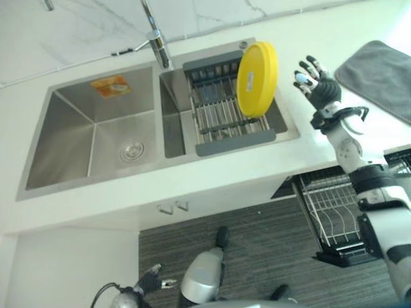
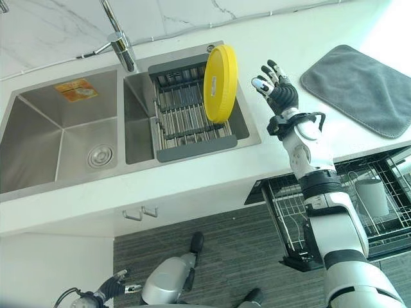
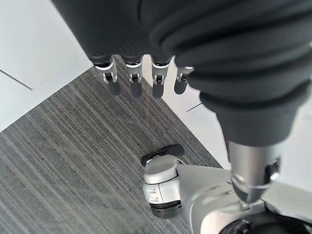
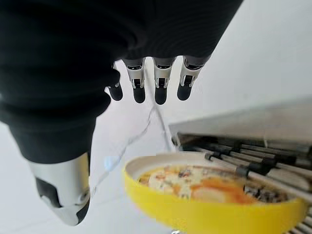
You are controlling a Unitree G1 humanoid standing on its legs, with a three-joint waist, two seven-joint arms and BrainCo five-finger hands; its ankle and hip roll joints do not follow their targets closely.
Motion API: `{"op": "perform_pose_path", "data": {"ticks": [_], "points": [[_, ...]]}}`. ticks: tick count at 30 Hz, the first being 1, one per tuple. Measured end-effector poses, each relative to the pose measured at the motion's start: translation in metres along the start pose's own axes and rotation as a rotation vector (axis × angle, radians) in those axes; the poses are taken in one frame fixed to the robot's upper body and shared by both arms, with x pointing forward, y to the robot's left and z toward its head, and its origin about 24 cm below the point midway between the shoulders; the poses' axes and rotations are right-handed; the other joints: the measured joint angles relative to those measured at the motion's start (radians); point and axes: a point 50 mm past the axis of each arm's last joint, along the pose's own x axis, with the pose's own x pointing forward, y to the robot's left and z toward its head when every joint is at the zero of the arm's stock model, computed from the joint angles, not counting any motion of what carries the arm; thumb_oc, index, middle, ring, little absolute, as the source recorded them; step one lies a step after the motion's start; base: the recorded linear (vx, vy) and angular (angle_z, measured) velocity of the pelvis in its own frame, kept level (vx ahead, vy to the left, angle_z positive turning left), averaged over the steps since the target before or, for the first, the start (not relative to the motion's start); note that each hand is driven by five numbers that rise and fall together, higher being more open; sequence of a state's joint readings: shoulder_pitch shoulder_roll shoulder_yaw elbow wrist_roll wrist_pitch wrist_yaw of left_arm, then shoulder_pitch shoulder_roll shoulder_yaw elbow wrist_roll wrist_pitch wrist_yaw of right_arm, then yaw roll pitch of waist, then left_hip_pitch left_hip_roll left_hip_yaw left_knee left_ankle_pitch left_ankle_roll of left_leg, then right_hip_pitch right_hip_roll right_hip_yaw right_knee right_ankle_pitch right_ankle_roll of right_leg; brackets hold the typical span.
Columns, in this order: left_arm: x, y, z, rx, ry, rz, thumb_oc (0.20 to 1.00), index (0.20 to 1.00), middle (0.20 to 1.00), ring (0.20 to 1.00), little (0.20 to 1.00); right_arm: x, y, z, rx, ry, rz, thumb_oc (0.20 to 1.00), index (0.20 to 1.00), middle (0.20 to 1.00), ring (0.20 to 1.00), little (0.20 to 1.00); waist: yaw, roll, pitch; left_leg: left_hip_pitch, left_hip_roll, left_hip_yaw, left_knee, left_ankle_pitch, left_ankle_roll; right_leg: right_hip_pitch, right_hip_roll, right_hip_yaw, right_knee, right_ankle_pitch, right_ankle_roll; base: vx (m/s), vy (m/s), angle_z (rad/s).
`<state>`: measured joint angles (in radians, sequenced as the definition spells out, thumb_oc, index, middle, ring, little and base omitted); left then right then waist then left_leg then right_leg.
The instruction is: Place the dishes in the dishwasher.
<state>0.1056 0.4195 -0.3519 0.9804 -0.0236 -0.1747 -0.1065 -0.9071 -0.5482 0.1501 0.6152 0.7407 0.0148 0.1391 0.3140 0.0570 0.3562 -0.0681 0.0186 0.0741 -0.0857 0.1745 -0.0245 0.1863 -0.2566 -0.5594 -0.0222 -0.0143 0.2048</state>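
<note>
A yellow plate [image 1: 257,70] stands on its edge in the grey drying rack [image 1: 215,119] set in the sink's right basin, leaning at the rack's right side. Its patterned face shows in the right wrist view [image 4: 214,204]. My right hand [image 2: 279,90] hovers open over the white counter just right of the plate, fingers spread, apart from it and holding nothing. My left hand [image 1: 151,279] hangs low over the floor with relaxed fingers [image 3: 134,78] and is empty. The dishwasher's wire rack [image 2: 289,212] is pulled out under the counter at the lower right.
A grey drying mat [image 2: 359,86] lies on the counter at the far right. The tap [image 1: 157,42] rises behind the sink, and the left basin [image 1: 96,135] holds nothing. A pale cup [image 2: 372,196] sits in the dishwasher rack.
</note>
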Motion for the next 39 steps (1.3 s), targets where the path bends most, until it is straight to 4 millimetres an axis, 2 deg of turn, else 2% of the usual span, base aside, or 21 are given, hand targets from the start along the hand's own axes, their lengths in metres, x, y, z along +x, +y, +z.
{"op": "perform_pose_path", "data": {"ticks": [16,28,39], "points": [[0.0,0.0,0.002,-0.044,-0.007,0.006,1.0,1.0,1.0,1.0,1.0,0.003,0.018,-0.007,-0.048,0.045,0.041,1.0,1.0,1.0,1.0,1.0,0.01,0.0,0.003,0.0,-0.006,-0.007,0.0,-0.003,-0.005,-0.002,-0.009,-0.002,0.014,-0.001,-0.001,0.01,0.005,0.0],[0.001,0.001,0.01,-0.078,-0.048,0.006,1.0,1.0,1.0,1.0,1.0,0.003,0.016,-0.008,-0.048,0.048,0.023,1.0,1.0,1.0,1.0,1.0,0.024,0.0,0.003,0.0,-0.011,-0.011,0.0,-0.001,-0.001,0.002,-0.013,-0.008,0.014,-0.002,0.0,0.0,0.002,0.0],[0.001,0.002,0.008,-0.114,-0.034,0.024,1.0,1.0,1.0,1.0,1.0,0.003,0.017,-0.01,-0.046,0.07,0.023,1.0,1.0,1.0,1.0,1.0,0.027,0.001,0.003,0.001,-0.014,-0.024,0.0,0.0,0.0,0.013,-0.013,-0.028,0.014,-0.003,0.0,0.0,0.002,0.03]]}}
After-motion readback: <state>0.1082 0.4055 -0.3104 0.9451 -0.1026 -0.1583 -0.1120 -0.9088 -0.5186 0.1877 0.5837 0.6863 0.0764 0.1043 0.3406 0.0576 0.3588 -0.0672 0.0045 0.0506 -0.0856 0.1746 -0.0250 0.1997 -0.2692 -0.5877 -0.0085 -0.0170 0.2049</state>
